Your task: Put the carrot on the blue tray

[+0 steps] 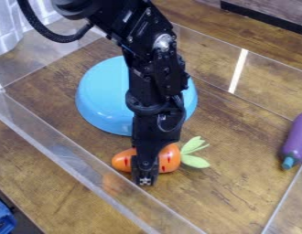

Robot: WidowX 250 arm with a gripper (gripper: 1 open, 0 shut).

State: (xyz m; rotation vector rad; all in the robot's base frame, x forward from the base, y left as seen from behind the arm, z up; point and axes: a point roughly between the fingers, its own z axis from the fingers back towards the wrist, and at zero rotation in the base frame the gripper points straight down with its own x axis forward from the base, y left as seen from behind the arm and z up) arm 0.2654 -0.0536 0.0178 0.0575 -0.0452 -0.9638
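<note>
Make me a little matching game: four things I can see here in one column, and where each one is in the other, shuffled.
Things
1. Toy carrot
2. Light-blue bowl
3. Purple toy eggplant
4. Claw

Places
A. Near the right edge of the picture
B. Down at the orange toy, in front of part of it
C. Partly hidden behind the robot arm, farther up the picture than the orange toy
D. Under the claw, green leaves pointing right

Right pairs: 1-D, 2-C, 3-A, 4-B
</note>
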